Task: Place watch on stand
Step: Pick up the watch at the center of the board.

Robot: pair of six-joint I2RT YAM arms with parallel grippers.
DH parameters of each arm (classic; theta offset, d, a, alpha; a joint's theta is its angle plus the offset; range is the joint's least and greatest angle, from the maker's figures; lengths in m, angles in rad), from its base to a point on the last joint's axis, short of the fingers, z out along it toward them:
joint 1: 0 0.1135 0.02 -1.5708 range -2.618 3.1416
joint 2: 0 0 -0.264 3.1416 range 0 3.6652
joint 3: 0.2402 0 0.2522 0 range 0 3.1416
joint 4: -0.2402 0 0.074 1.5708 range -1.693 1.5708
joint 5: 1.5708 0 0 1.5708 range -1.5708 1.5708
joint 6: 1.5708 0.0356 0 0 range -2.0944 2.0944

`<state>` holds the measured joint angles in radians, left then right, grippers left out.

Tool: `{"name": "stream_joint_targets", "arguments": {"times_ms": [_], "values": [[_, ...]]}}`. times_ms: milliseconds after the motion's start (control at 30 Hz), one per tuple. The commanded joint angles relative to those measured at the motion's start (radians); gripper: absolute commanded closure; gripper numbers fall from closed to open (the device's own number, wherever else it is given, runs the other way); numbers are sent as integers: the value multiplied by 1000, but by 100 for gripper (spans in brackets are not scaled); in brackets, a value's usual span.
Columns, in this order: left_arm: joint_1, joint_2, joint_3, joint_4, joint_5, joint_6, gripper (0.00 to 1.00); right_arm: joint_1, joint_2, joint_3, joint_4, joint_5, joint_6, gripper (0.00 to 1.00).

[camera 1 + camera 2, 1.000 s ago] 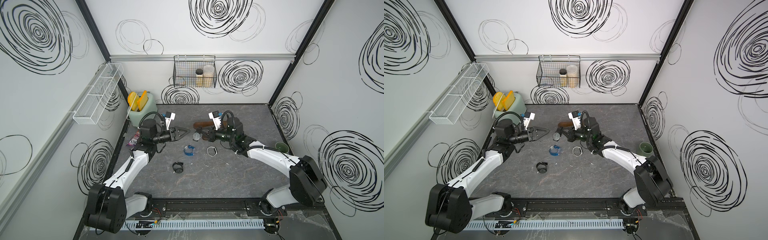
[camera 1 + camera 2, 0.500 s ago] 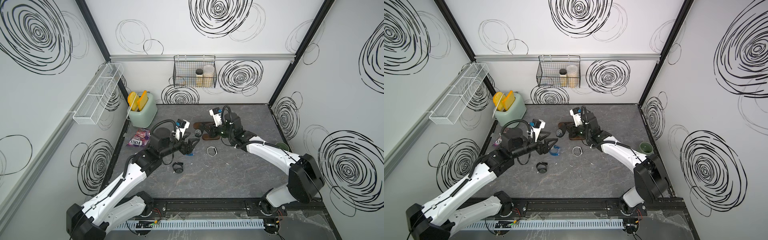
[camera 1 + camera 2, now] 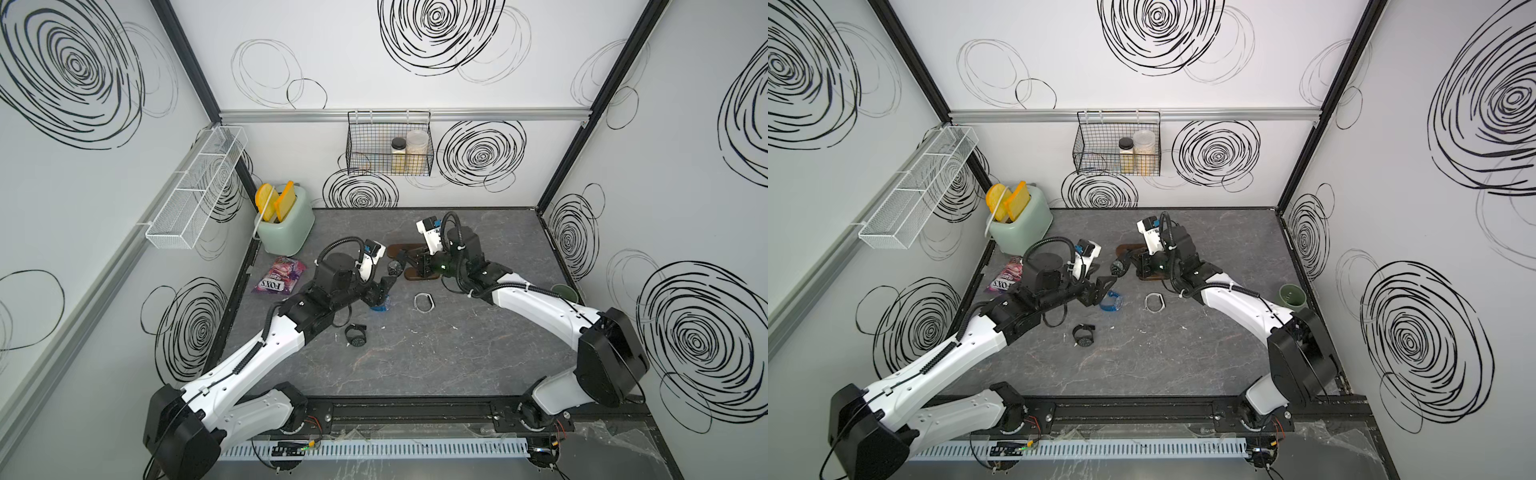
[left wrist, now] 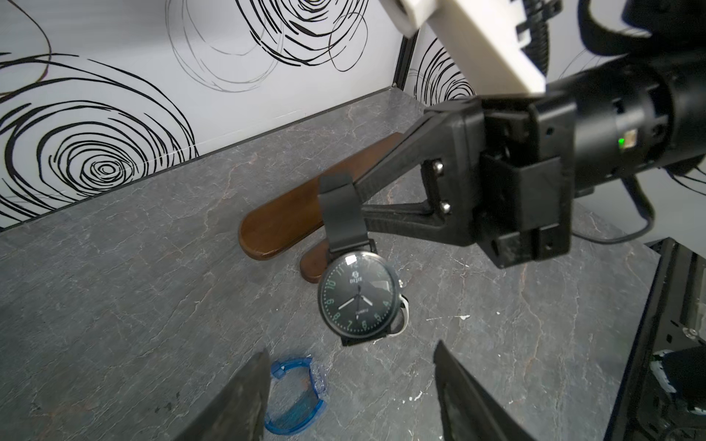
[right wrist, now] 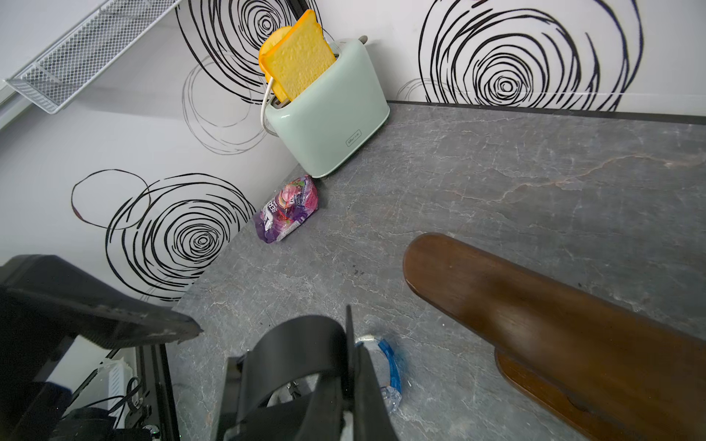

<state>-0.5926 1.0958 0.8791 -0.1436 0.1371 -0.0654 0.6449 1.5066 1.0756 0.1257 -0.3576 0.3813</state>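
The black round-dialled wristwatch (image 4: 357, 298) is held aloft by its strap, which is pinched between the jaws of the right gripper (image 4: 357, 200), so that the dial hangs free. It is positioned just beside the rounded end of the dark brown wooden T-shaped stand (image 4: 282, 225), not yet on the bar. Threading of the strap loop onto the bar is judged to be intended. The left gripper (image 4: 349, 355) is spread and empty near the dial, apparently to steady it.

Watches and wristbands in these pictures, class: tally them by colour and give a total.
Black: 2, the held black watch and the loose black watch
Blue: 1, the blue wristband
White: 1, the white wristband
Total: 4
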Motion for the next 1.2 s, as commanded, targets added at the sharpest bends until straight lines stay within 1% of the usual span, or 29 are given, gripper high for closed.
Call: {"name": "stream_joint_targets", "arguments": {"times_ms": [0,367,700,1167], "values": [[-7,22,48,22,-13,24,29,7,-17,18,5,-3,-13,100],[-8,90,70,62,0,-7,29,9,-20,21,-3,-6,-31,100],[-11,121,93,87,2,-37,30,9,-17,21,-5,-2,-39,100],[-14,168,118,67,0,-68,32,9,-13,28,-4,6,-42,100]]}}
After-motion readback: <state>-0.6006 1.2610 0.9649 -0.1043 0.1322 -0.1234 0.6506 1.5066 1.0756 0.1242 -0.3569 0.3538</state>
